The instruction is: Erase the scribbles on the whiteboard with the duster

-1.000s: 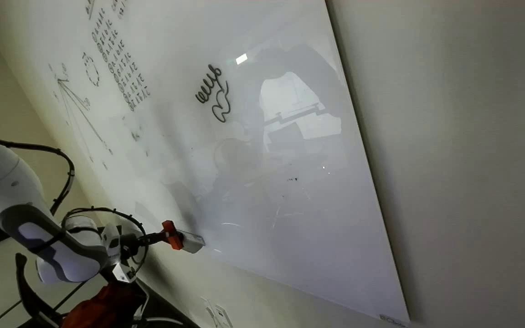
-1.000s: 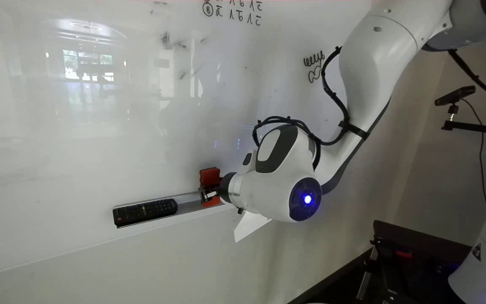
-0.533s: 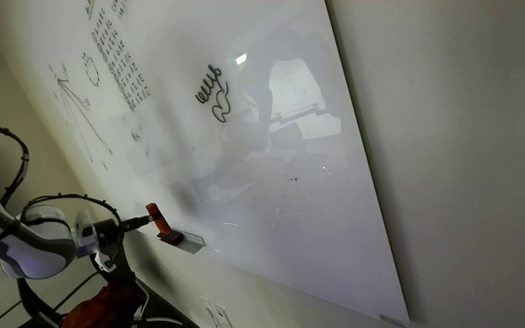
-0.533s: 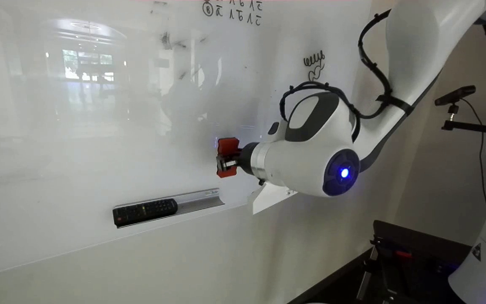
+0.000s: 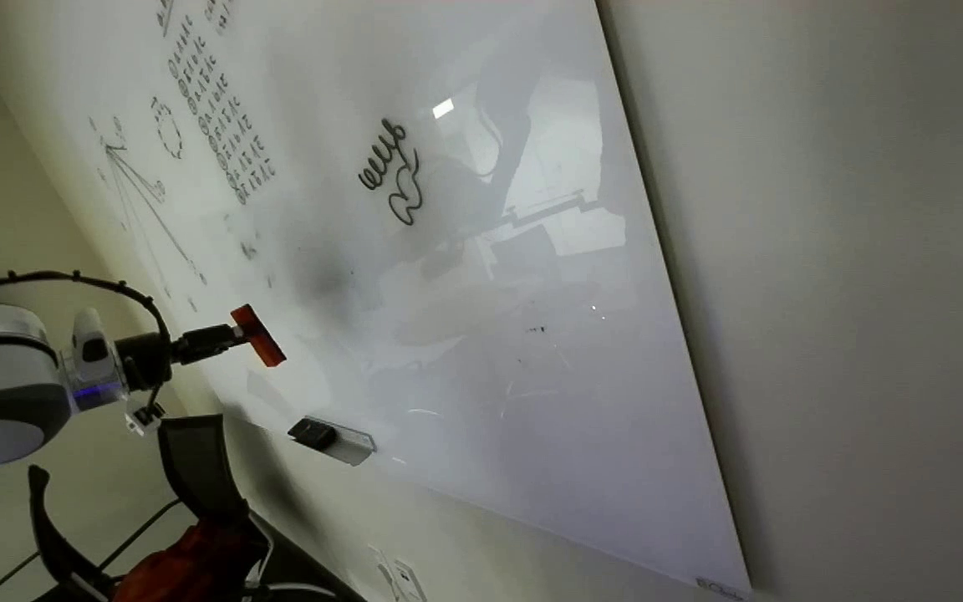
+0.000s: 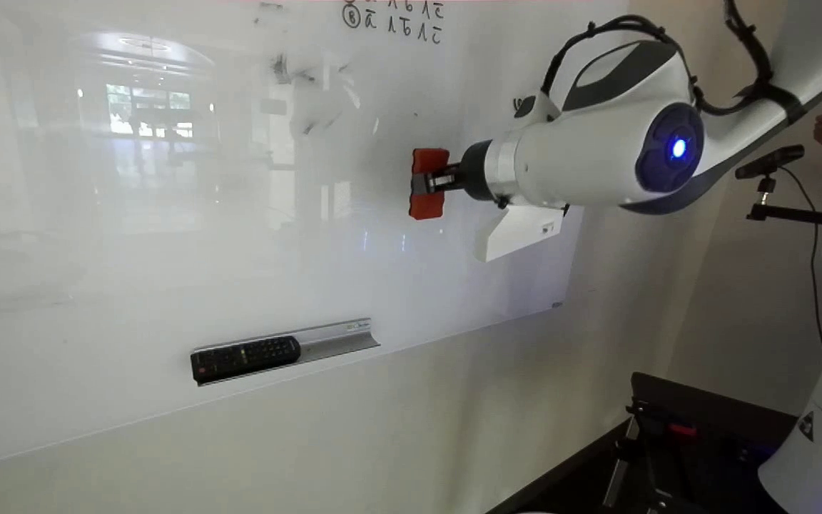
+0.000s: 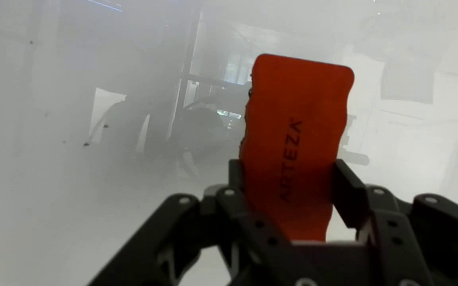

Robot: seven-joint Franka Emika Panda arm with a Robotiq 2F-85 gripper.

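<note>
Right of centre in the wrist view, the duster (image 7: 297, 147) is red-orange with dark lettering (image 7: 290, 154), the gripper (image 7: 288, 174) black. The whiteboard (image 5: 565, 468) is white; its scribbles (image 5: 394, 171), upper centre in an exterior view, are black. Lower left in an exterior view, the remote (image 6: 247, 358) is black, the tray (image 6: 336, 344) silver-grey.

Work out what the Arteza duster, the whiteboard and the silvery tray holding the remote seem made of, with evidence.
Arteza duster: perhaps foam or plastic, matte; its red face shows little shine.
Whiteboard: perhaps glass or coated panel, glossy, with mirror-like reflections.
Silvery tray: probably metal, satin, judging by its grey sheen.
</note>
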